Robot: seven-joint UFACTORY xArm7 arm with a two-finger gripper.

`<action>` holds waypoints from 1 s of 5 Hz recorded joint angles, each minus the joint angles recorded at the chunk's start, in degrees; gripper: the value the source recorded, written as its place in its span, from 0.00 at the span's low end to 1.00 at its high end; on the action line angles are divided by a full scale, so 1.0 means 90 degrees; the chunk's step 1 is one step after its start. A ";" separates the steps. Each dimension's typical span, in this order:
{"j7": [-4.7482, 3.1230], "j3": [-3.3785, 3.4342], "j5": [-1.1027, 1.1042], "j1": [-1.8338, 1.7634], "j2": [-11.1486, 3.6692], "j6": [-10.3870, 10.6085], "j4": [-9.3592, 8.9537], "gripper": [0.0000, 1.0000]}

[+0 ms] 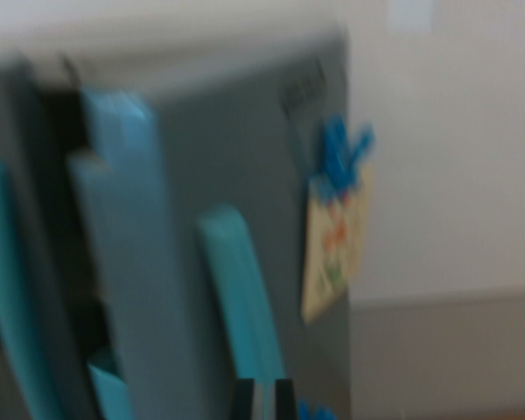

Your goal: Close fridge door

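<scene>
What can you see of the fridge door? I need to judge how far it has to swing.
The fridge door is a grey panel with light blue edging and a curved light blue handle. It looks ajar: a dark gap shows along its left edge at the wrist view's left. The picture is blurred, so how wide it stands is unclear. The dark tips of the hand sit at the bottom edge, just below the handle; contact cannot be told.

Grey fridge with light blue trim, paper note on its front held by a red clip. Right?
Not quite. The clip is blue, not red, as the wrist view shows. The rest holds: it pins a pale paper note to the front of the grey fridge, which has light blue trim. The picture is blurred.
</scene>
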State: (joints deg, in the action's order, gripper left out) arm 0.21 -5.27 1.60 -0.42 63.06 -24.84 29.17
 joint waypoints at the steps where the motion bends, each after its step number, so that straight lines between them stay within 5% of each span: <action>1: 0.0000 -0.0159 0.0000 0.0000 -0.0452 0.0000 0.0005 1.00; 2: 0.0000 -0.0159 0.0000 0.0000 -0.0452 0.0000 0.0005 1.00; 3: 0.0000 -0.0274 0.0000 0.0000 -0.0904 0.0000 0.0025 1.00; 4: 0.0000 -0.0274 0.0000 0.0000 -0.0904 0.0000 0.0025 1.00; 5: 0.0000 -0.0348 0.0000 0.0001 -0.1352 0.0001 0.0146 1.00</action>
State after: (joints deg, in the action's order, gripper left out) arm 0.21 -8.40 1.60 -0.42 50.89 -24.83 30.48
